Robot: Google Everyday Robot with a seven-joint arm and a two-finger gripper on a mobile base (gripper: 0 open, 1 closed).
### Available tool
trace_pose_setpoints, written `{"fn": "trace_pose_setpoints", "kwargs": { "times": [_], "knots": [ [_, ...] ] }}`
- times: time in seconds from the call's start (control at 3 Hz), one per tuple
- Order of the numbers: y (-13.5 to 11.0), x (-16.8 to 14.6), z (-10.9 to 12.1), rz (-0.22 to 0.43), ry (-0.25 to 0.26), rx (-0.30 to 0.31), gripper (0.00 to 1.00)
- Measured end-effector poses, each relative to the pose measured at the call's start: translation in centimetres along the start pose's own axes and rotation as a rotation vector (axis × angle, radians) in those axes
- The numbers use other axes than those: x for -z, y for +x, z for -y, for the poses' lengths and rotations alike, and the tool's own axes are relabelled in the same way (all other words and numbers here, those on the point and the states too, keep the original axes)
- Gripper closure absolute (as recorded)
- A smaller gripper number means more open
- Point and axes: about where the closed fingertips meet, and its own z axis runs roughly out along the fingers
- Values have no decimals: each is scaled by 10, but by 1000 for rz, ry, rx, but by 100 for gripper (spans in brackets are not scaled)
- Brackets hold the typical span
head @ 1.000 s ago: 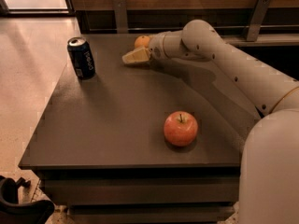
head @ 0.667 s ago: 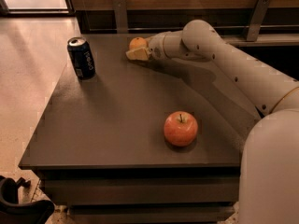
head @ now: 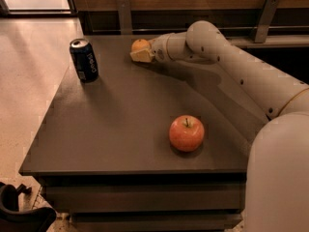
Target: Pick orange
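The orange [head: 140, 44] is small, round and yellow-orange, at the far edge of the dark table [head: 120, 129], right of the can. My gripper [head: 141, 52] reaches in from the right on the pale arm [head: 227, 57] and is shut on the orange. One pale yellow finger [head: 143, 56] lies under and in front of the fruit; the other finger is hidden behind it. The orange is still down at table level.
A dark blue soda can [head: 84, 60] stands upright at the table's far left. A larger red apple [head: 186, 133] with a stem sits near the front right. A wooden wall with metal brackets [head: 124, 13] runs behind the table. The robot's body [head: 277, 178] fills the right foreground.
The gripper's fingers have drawn in from a spread, leftward-reaching pose and closed around the orange. The can and apple have not moved.
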Motion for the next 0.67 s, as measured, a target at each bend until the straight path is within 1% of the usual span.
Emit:
{"fn": "trace_pose_setpoints", "kwargs": {
  "times": [0.33, 0.67],
  "knots": [
    [0, -2, -2, -1, -4, 0, 100],
    [-13, 0, -6, 3, -25, 5, 100]
  ]
}}
